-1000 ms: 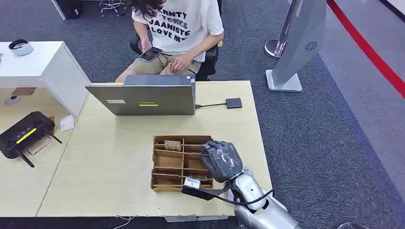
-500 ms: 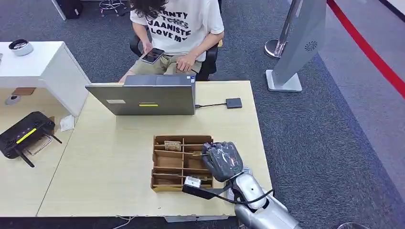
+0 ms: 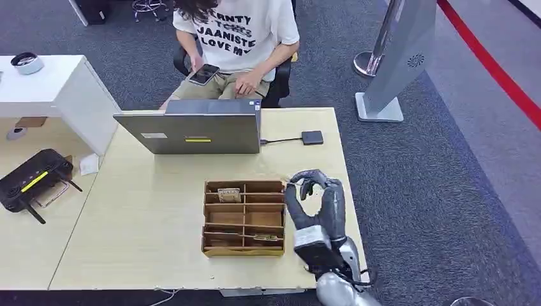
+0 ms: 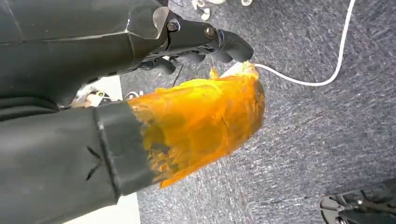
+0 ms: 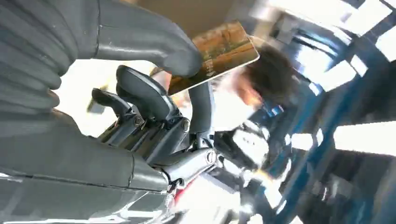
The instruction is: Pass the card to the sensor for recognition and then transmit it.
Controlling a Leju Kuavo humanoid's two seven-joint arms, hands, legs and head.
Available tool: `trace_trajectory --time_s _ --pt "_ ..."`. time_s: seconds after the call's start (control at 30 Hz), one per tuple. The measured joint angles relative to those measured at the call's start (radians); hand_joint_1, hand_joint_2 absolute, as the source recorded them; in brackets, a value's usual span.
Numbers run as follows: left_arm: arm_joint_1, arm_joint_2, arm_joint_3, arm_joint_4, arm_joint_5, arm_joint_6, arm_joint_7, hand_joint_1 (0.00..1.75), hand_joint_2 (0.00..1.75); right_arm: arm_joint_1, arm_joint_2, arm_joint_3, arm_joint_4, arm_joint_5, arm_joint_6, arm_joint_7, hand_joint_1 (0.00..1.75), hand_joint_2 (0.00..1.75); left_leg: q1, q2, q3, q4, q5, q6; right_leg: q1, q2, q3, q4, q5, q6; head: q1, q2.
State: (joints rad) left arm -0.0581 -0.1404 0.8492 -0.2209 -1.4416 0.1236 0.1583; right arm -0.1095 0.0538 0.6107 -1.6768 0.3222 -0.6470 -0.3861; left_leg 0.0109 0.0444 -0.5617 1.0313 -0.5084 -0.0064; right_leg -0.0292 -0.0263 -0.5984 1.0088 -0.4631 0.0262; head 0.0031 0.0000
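Right hand [image 3: 314, 207] sits lower right of centre in the head view, raised beside the wooden organizer [image 3: 244, 217], thumb and a finger pinching the card [image 5: 219, 51]. The card's long axis sticks out past the fingertips. The likely sensor, the small dark box [image 3: 312, 138], lies straight up-frame from the hand, well apart, by the laptop [image 3: 191, 132]. Left hand [image 4: 187, 42] hangs over carpet, fingers curled in, holding nothing.
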Motion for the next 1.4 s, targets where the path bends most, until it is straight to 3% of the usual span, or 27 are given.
trace_trajectory --time_s 0.13,0.27,0.47,1.07,1.27,1.4 --pt "0.000 -0.003 0.000 0.000 0.003 0.001 0.001 0.03 0.00 0.051 0.020 -0.027 -0.182 -0.036 0.000 -0.050 1.75 1.75 0.000 0.000 0.000 0.000 0.000 0.000 0.000 0.000 0.001 0.000 0.000 0.000 0.000 0.000" --pt "0.000 -0.003 0.000 0.000 0.003 0.001 0.001 0.03 0.00 0.078 0.033 -0.038 -0.267 -0.061 0.001 -0.108 1.75 1.75 0.000 0.000 0.001 0.000 0.000 0.000 0.000 0.000 0.001 0.000 0.000 0.000 0.000 0.000" --pt "0.000 -0.004 0.000 0.000 0.006 0.005 0.000 0.03 0.00 0.088 0.047 -0.038 -0.328 -0.038 0.002 -0.081 1.75 1.75 0.000 0.001 0.001 0.000 0.000 0.000 0.000 0.000 0.001 0.000 0.001 0.000 0.000 0.000" --pt "-0.001 -0.005 0.000 0.000 0.003 0.008 -0.003 0.03 0.00 0.084 0.052 -0.038 -0.341 -0.022 0.002 -0.071 1.75 1.75 0.000 0.001 0.001 0.000 0.000 0.000 0.000 0.000 0.001 0.000 0.000 0.000 0.000 0.000" --pt "-0.006 -0.006 -0.001 0.000 -0.035 0.003 -0.012 0.03 0.00 -0.009 0.065 -0.036 -0.249 0.169 0.002 -0.011 1.75 1.75 0.000 0.001 0.002 0.000 0.001 0.000 0.000 0.001 0.002 0.000 0.001 0.000 0.000 0.000" --pt "-0.016 -0.006 -0.001 0.000 -0.041 -0.002 -0.011 0.03 0.00 -0.063 0.080 -0.036 -0.190 0.198 0.002 -0.001 1.75 1.75 0.000 0.000 0.002 0.000 0.002 -0.001 0.000 0.000 0.002 0.000 0.001 0.000 0.000 0.000"
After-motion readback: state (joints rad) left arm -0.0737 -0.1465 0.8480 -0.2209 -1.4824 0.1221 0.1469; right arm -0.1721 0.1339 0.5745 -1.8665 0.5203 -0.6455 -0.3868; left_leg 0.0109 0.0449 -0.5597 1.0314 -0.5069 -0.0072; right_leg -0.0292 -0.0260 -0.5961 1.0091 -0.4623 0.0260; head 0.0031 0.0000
